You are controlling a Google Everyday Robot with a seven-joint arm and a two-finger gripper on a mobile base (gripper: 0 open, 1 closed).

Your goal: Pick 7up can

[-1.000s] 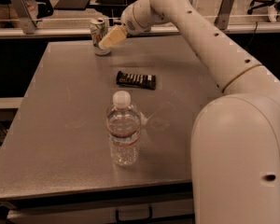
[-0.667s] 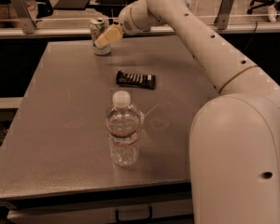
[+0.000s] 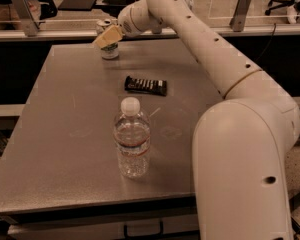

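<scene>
The 7up can (image 3: 110, 52) is a small whitish can with green markings. It stands upright at the far edge of the grey table (image 3: 65, 114), left of centre. My gripper (image 3: 108, 36) is at the end of the white arm that reaches across from the right. It sits right at the can and covers its middle. The can's silver top rim shows just behind the gripper, and its base rests on the table.
A clear plastic water bottle (image 3: 132, 140) with a white cap stands near the table's front middle. A dark candy bar (image 3: 145, 85) lies flat between the bottle and the can. A rail with metal posts (image 3: 20, 11) runs behind the table.
My gripper has moved a little to the left, onto the can. The can, the bottle and the candy bar have not moved.
</scene>
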